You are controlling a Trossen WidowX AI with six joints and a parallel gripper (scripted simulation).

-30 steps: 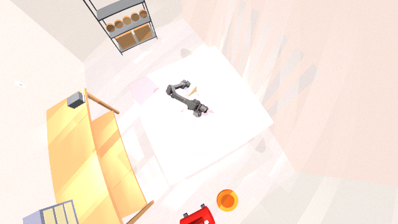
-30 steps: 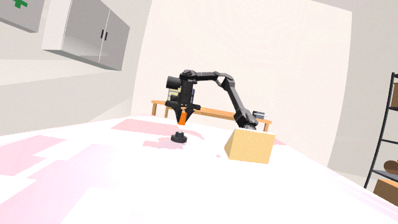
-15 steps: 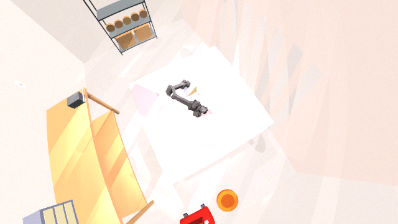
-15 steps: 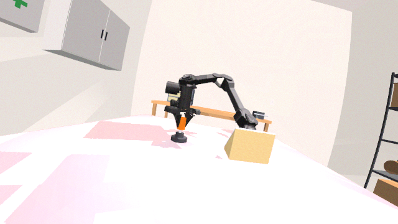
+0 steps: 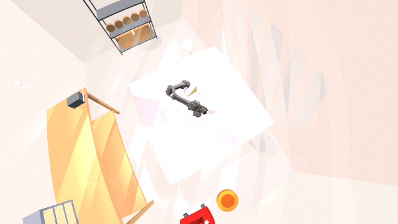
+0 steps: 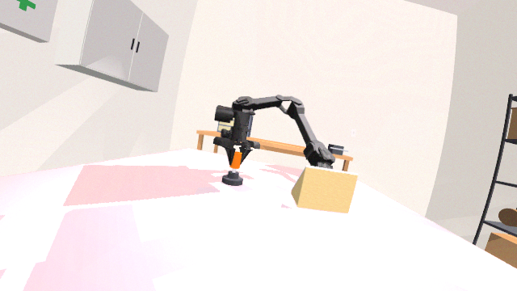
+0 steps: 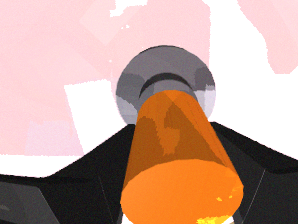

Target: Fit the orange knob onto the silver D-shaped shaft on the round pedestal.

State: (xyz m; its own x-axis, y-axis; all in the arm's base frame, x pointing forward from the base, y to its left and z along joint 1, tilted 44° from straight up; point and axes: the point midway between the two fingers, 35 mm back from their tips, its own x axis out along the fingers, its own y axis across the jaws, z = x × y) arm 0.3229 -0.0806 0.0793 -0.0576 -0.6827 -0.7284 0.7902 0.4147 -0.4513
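Observation:
The orange knob (image 6: pixel 236 161) (image 7: pixel 172 115) is upright between the fingers of my gripper (image 6: pixel 237 158) (image 7: pixel 171 130), which is shut on it. The round dark pedestal (image 6: pixel 232 180) (image 7: pixel 162 60) stands on the table, directly below the knob. A short bit of the pale shaft (image 6: pixel 233 170) shows between the knob's lower end and the pedestal. In the wrist view the knob's lower end covers the shaft and the near part of the pedestal's raised centre. The knob's hole and both flat sides are hidden. The top view does not show the knob or pedestal clearly under the arm.
A tan wedge-shaped block (image 5: pixel 193 91) (image 6: pixel 326 190) stands on the white table (image 5: pixel 236 102) (image 6: pixel 283 250) beside the arm's base. A wooden bench (image 5: pixel 71 134), a shelf rack (image 5: pixel 121 9), a red case (image 5: pixel 199 215) and an orange round bin (image 5: pixel 227 200) are away from the table.

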